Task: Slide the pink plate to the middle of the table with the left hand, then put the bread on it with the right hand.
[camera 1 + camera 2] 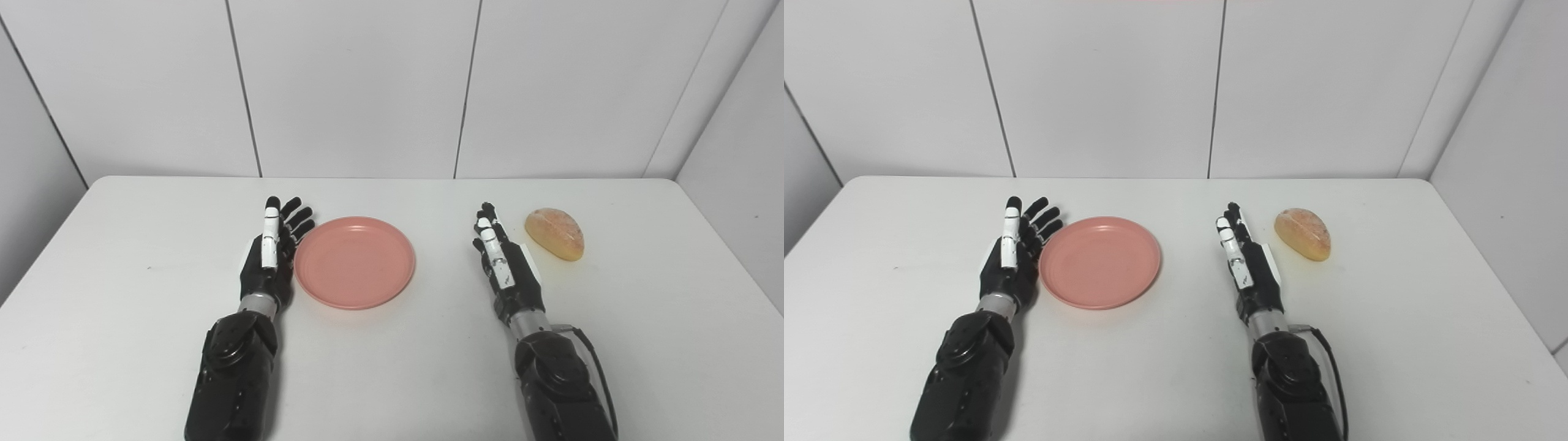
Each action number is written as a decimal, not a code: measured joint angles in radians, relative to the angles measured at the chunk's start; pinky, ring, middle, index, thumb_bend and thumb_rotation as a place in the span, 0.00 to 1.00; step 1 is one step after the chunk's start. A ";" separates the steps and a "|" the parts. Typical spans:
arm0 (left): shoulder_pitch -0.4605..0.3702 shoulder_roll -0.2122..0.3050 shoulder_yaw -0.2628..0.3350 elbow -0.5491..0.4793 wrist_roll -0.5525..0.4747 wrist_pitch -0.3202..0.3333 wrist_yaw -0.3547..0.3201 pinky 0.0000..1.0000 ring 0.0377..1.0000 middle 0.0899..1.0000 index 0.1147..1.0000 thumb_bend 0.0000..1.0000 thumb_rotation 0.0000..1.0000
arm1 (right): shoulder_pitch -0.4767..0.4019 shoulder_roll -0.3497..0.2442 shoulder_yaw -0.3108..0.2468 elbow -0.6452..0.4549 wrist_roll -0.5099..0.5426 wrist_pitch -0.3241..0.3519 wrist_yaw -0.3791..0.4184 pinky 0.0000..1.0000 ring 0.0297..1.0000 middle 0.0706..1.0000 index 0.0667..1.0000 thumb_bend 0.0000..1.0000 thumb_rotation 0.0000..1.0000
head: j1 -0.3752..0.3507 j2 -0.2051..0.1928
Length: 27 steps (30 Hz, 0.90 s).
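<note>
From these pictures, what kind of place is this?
Probably a robot test bench, not a home: a bare white table, plain white wall panels, and only a pink plate and bread.

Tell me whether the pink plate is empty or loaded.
Empty: the pink plate shows bare pink inside; the bread lies on the table.

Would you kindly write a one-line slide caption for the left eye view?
Open left robot hand beside round pink plate; open right robot hand near golden bread roll on white table.
</note>
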<state>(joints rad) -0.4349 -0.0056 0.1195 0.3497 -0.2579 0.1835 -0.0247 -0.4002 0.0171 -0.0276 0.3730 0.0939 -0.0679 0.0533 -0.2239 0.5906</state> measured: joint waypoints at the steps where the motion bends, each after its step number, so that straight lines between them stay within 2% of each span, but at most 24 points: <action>1: 0.005 0.000 -0.004 -0.003 0.000 0.000 -0.007 0.90 0.88 0.85 0.84 0.62 1.00 | -0.001 0.002 0.002 0.000 -0.001 0.000 0.000 1.00 1.00 1.00 1.00 0.66 0.91 | 0.000 0.000; 4: 0.011 0.001 -0.015 -0.008 0.000 0.000 -0.028 0.91 0.91 0.89 0.87 0.64 1.00 | -0.005 0.008 0.007 0.000 -0.006 0.000 -0.001 1.00 1.00 1.00 1.00 0.65 0.89 | -0.018 -0.011; 10: 0.019 -0.015 -0.022 -0.009 -0.003 -0.008 -0.042 0.93 0.91 0.89 0.87 0.61 1.00 | -0.017 0.013 0.012 0.013 -0.018 -0.001 -0.002 1.00 1.00 1.00 1.00 0.63 0.90 | -0.017 -0.018; 18: 0.028 -0.046 -0.030 0.000 0.000 -0.048 -0.043 0.96 0.93 0.90 0.88 0.59 1.00 | -0.019 0.002 0.011 0.039 -0.043 -0.041 -0.016 1.00 1.00 1.00 1.00 0.64 0.92 | 0.023 -0.040; 24: 0.036 -0.061 -0.041 0.044 0.012 -0.156 -0.059 1.00 0.96 0.94 0.92 0.57 1.00 | -0.021 -0.024 0.016 0.042 -0.109 -0.100 -0.053 1.00 1.00 1.00 1.00 0.60 0.89 | 0.034 -0.049; 27: 0.043 -0.056 -0.065 0.071 0.050 -0.227 -0.066 1.00 1.00 0.97 0.96 0.54 1.00 | -0.026 -0.052 0.039 0.042 -0.207 -0.135 -0.099 1.00 1.00 1.00 1.00 0.60 0.93 | 0.040 -0.049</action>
<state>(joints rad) -0.3918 -0.0617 0.0541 0.4206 -0.2075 -0.0435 -0.0910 -0.4265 -0.0353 0.0109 0.4147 -0.1131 -0.2025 -0.0459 -0.1841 0.5415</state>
